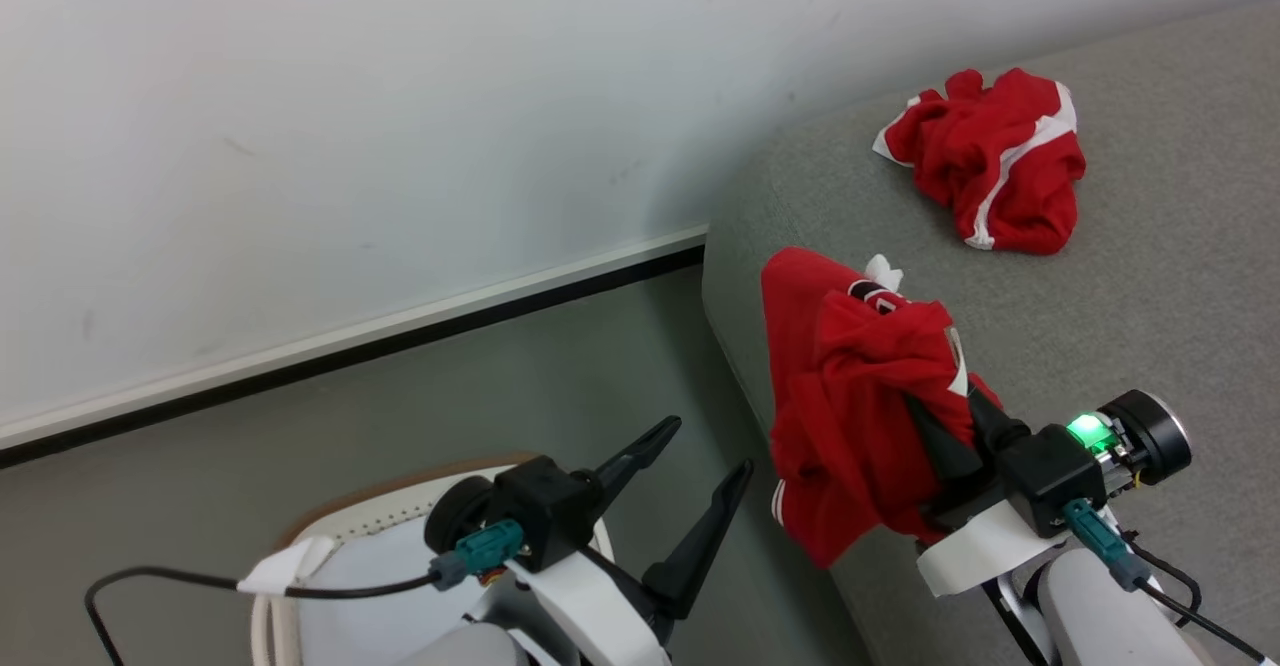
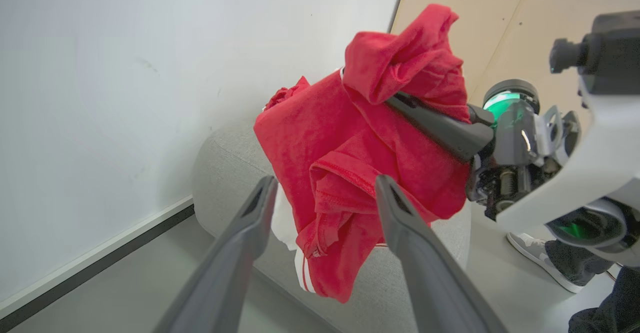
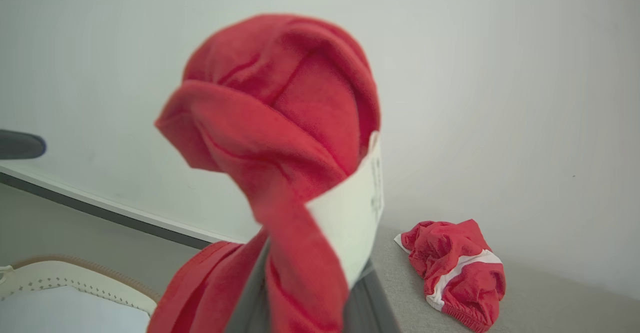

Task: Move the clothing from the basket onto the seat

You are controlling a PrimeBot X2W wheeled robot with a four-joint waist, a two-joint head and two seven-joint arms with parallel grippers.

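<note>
The seat (image 1: 1180,366) is the grey mass that everything else is placed by. The basket (image 1: 380,518) stands on the floor off the seat's rounded front corner, apart from it. Its white liner shows, with no red cloth in the part in view. One crumpled garment (image 1: 990,161) lies on the seat's cushion, well in from the edge. A second garment (image 1: 850,396) hangs above the seat's front corner, and part of it droops past the edge toward the floor. The right gripper (image 1: 940,436) has its fingers pressed together on a bunch of this cloth, which wraps over them. The left gripper (image 1: 703,451) hovers off the seat's edge, fingers spread wide and touching nothing.

The step in hand looks like setting the second garment down on the seat. The next move probably calls for carrying it further in over the cushion so nothing trails off, then parting the right fingers. The draped fabric may cling to them.
</note>
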